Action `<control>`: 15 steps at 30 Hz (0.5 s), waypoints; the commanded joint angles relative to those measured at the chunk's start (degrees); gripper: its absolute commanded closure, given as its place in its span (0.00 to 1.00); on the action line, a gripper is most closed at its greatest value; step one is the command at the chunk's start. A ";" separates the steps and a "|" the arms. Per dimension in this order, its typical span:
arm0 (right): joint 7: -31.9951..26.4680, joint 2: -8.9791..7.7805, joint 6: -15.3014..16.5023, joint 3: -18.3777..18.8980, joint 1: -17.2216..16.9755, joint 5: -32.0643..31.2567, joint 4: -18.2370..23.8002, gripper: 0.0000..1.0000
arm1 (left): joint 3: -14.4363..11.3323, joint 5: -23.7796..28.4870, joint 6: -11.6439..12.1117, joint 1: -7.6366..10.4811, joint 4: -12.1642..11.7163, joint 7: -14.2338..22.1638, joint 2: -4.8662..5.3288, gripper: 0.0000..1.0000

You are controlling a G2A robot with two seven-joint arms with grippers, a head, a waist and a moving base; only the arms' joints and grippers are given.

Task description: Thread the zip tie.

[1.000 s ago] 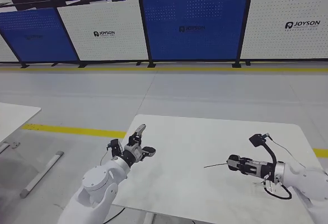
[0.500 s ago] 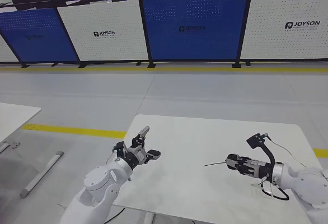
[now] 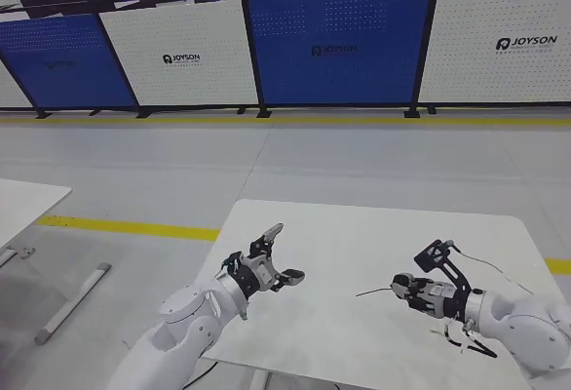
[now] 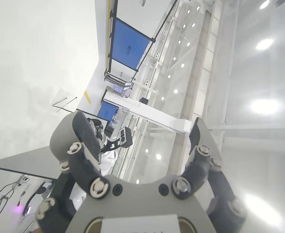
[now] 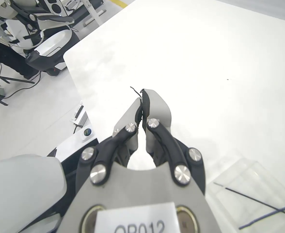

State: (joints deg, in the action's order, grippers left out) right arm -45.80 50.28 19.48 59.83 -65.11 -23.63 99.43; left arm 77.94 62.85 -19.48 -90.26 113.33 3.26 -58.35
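A thin black zip tie sticks out to the left from my right gripper, which is shut on it well above the right half of the white table. In the right wrist view only a short black tip of the zip tie pokes past the closed fingertips of that gripper. My left gripper is open and empty above the table's left part, with a wide gap to the tie. Its two pads stand far apart in the left wrist view.
More black zip ties lie on a clear sheet by the right arm's base. They rest far from the left gripper. Bare table surface stretches between the arms. A second table stands at the left.
My left arm has moved right, toward the table's middle, with its gripper still open. The right gripper has kept its hold on the tie, and its wrist has turned a little.
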 commanded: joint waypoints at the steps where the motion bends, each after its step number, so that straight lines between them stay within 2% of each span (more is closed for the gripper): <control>1: 0.00 0.00 0.00 0.00 0.00 -0.01 0.00 1.00 | 0.00 0.02 0.00 0.01 0.00 0.01 0.00 0.00; 5: 0.00 0.00 0.00 0.00 0.00 -0.01 0.00 1.00 | -0.49 0.37 0.25 -0.02 -0.16 0.00 -0.12 0.00; 7: 0.86 0.04 0.00 -0.59 -0.03 -1.35 1.61 1.00 | -1.44 -0.94 1.75 0.61 0.11 -0.44 -0.34 0.00; 9: 1.60 -0.03 0.00 -1.25 0.17 -3.31 3.17 1.00 | -3.09 -3.73 1.22 1.36 0.19 0.55 -0.40 0.00; 10: 1.93 -0.12 0.00 -1.76 0.40 -4.20 4.02 1.00 | -4.02 -5.31 0.10 2.09 0.10 1.16 -0.41 0.00; 12: 2.08 -0.29 0.00 -2.44 0.88 -5.72 4.96 1.00 | -6.02 -8.12 0.00 2.83 -0.23 1.37 -0.37 0.00; 13: 2.25 -0.39 0.00 -2.94 1.23 -6.60 5.68 1.00 | -7.84 -9.25 0.00 3.26 -0.61 1.82 -0.25 0.00; 15: 2.38 -0.55 0.00 -3.69 1.75 -8.26 6.53 1.00 | -9.85 -9.43 0.00 4.29 -1.23 1.93 -0.05 0.00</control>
State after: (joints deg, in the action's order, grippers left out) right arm -43.44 49.79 19.48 56.48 -63.59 -31.10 105.61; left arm 69.26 53.35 -19.52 -86.50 112.42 5.19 -58.51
